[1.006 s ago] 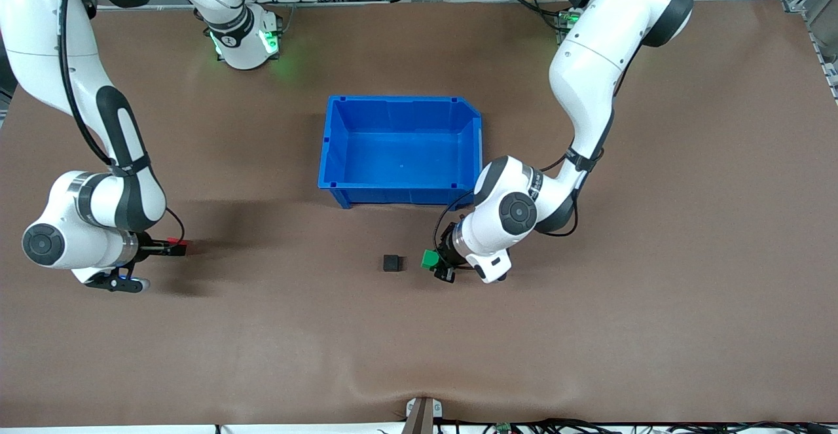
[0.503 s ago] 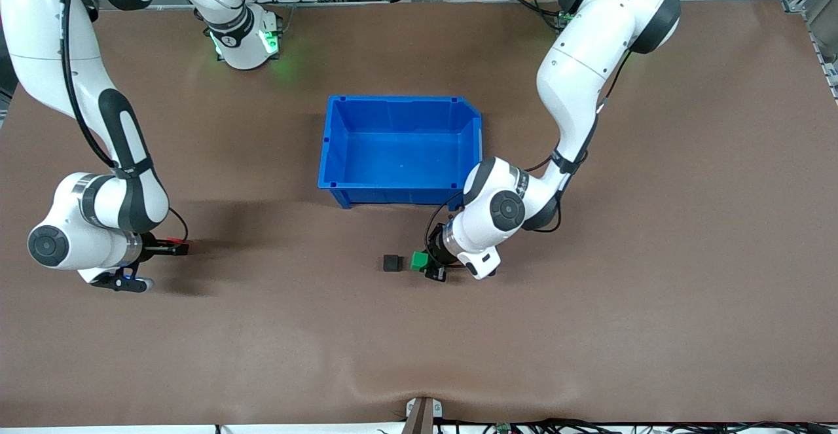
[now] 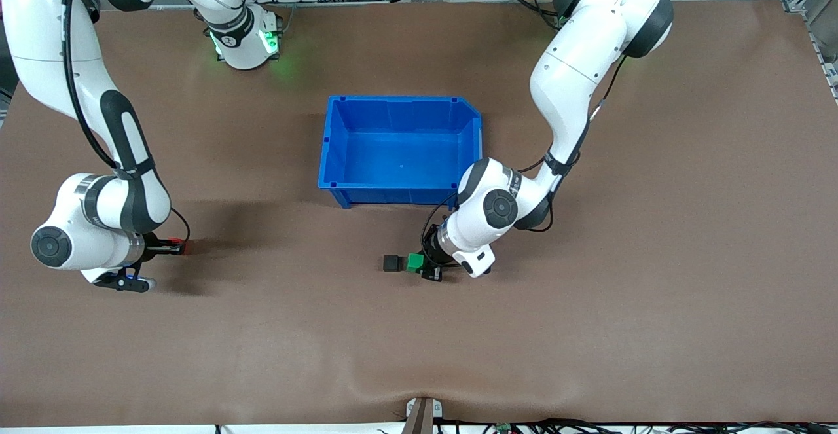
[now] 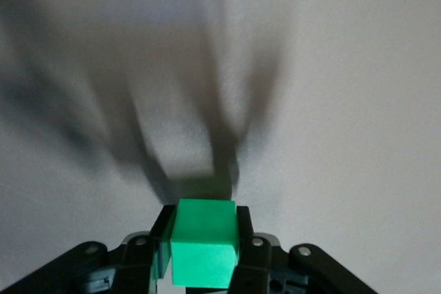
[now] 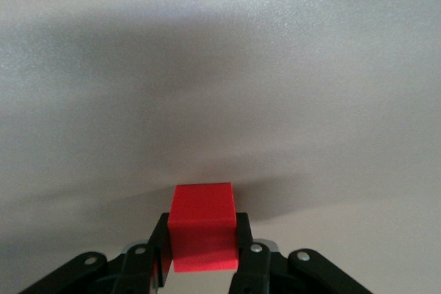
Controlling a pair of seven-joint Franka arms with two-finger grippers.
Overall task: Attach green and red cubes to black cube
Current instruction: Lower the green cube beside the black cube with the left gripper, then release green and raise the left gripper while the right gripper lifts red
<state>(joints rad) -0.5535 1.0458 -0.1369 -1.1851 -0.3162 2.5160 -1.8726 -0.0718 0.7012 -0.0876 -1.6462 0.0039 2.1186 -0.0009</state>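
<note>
Left pincer [image 3: 419, 265] is clamped on the green cube [image 3: 414, 262], which sits just short of the black cube [image 3: 391, 263] mid-bench, near the blue bin [image 3: 400, 195]. A shove too hard might skid black away. Right pincer [image 3: 171, 247] grips the red cube [image 5: 204, 225] low at its own end; an off-line approach could miss.
</note>
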